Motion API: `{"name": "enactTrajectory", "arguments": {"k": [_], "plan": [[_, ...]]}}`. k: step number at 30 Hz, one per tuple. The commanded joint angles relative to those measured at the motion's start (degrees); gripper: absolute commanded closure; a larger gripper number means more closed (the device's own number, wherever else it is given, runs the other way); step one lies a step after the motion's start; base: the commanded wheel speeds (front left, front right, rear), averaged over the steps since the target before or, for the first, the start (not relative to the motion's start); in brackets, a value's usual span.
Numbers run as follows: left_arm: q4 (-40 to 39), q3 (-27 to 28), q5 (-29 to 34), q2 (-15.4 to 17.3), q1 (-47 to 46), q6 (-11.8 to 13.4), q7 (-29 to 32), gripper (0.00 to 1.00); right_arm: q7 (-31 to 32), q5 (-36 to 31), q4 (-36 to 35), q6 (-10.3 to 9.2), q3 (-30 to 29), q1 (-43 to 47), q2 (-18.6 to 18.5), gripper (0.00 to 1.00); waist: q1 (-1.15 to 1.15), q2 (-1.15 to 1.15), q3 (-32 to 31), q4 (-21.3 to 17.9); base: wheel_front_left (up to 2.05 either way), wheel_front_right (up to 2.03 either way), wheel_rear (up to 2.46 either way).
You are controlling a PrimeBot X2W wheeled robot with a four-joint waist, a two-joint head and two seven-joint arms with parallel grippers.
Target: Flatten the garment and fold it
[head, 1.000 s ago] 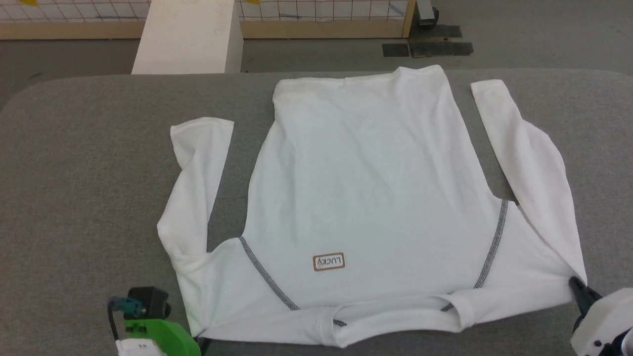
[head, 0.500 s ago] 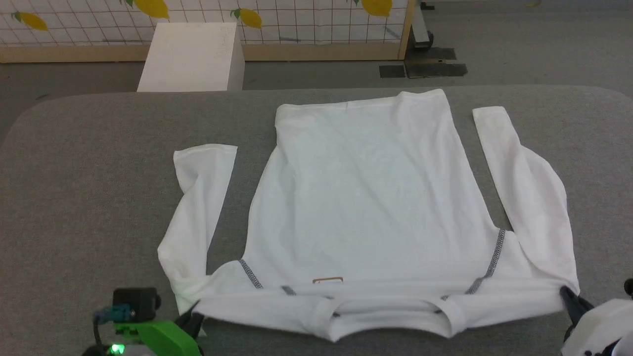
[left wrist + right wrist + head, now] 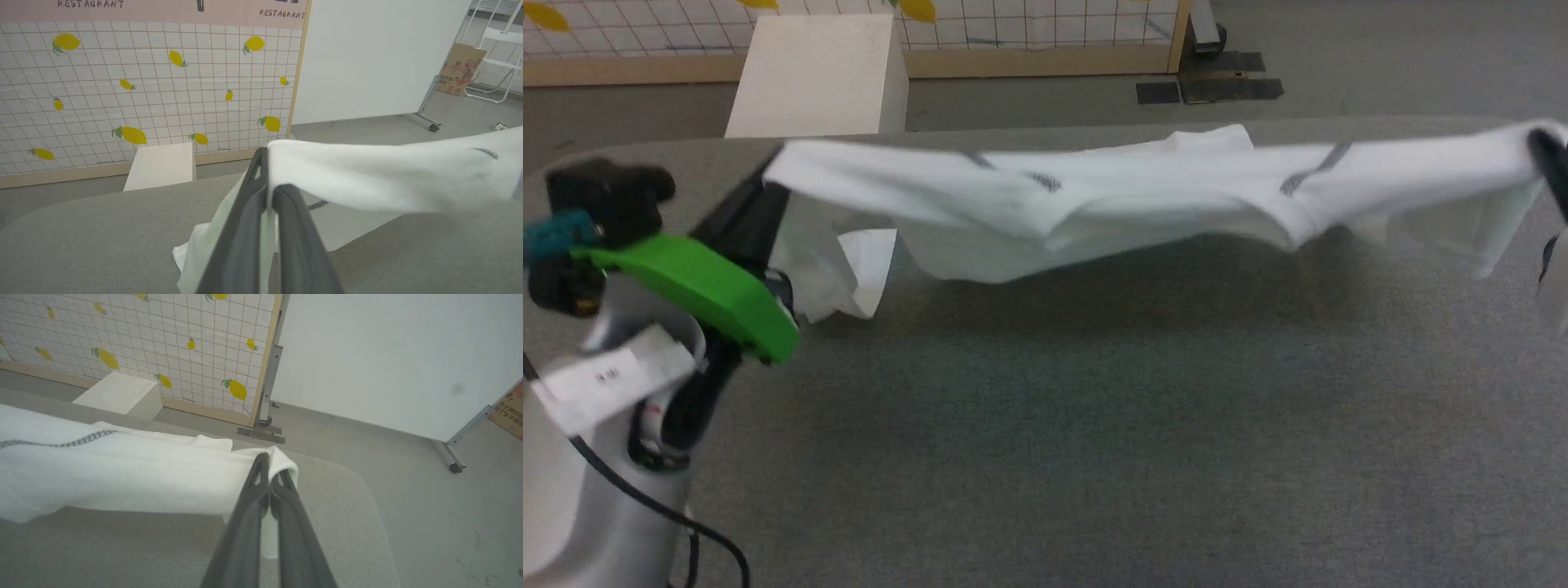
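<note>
Now the white shirt with grey zigzag seam stitching (image 3: 1143,196), flat on the grey cloth-covered desk (image 3: 1094,425) a second ago, hangs stretched over its far half, shoulders pinched tight in the left fingers (image 3: 249,204) and right fingers (image 3: 250,498), seemingly starting the fold.

Head above; wrists beside garment (image 3: 388,179), seemingly.

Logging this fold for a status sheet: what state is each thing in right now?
garment: one edge held in the air, stretched between both pincers, the rest drooping toward the table.
left pincer: shut on the garment's left end.
right pincer: shut on the garment's right end.
white box: standing on the floor beyond the table, untouched.
</note>
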Motion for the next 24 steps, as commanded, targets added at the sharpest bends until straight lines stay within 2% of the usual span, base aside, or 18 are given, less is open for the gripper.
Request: {"name": "enactTrajectory", "arguments": {"k": [1,4,8,11,15,20,24], "plan": [[0.47,0.82,-0.53,0.9,-3.93,-0.14,0.8,1.0,0.67,0.23,0.99,-0.1,1.12,-3.92,-1.63,1.0,0.01,0.0,3.24,-0.83,0.0,0.0,0.0],[3.28,2.21,-2.4,0.67,-14.04,0.75,3.71,1.0,1.57,0.21,5.56,-0.1,4.59,-15.19,-5.0,1.0,0.01,0.0,7.65,-1.18,0.0,0.0,0.0],[7.76,2.19,-0.36,1.73,-27.39,2.09,6.23,1.0,0.27,-1.11,13.63,-0.1,8.7,-30.45,-6.11,1.0,0.01,0.0,14.55,-1.79,0.0,0.0,0.0],[11.27,1.73,2.57,2.24,-36.49,3.3,6.29,1.0,-1.5,-2.66,19.5,-0.1,10.28,-40.54,-5.09,1.0,0.01,0.0,19.52,-2.16,0.0,0.0,0.0],[16.55,2.36,6.7,2.0,-48.41,6.36,3.04,1.0,-5.78,-6.46,27.08,-0.1,10.29,-53.12,-2.5,1.0,0.01,0.0,25.96,-2.79,0.0,0.0,0.0],[21.34,3.81,10.2,1.25,-59.16,9.86,-3.53,1.0,-13.19,-12.02,34.01,-0.1,6.62,-64.23,1.29,1.0,0.01,0.0,31.06,-3.66,0.0,0.0,0.0],[24.04,4.34,12.02,1.09,-65.05,11.17,-8.47,1.0,-19.62,-16.72,37.58,-0.1,3.63,-70.41,3.26,1.0,0.01,0.0,33.36,-3.98,0.0,0.0,0.0]]}}
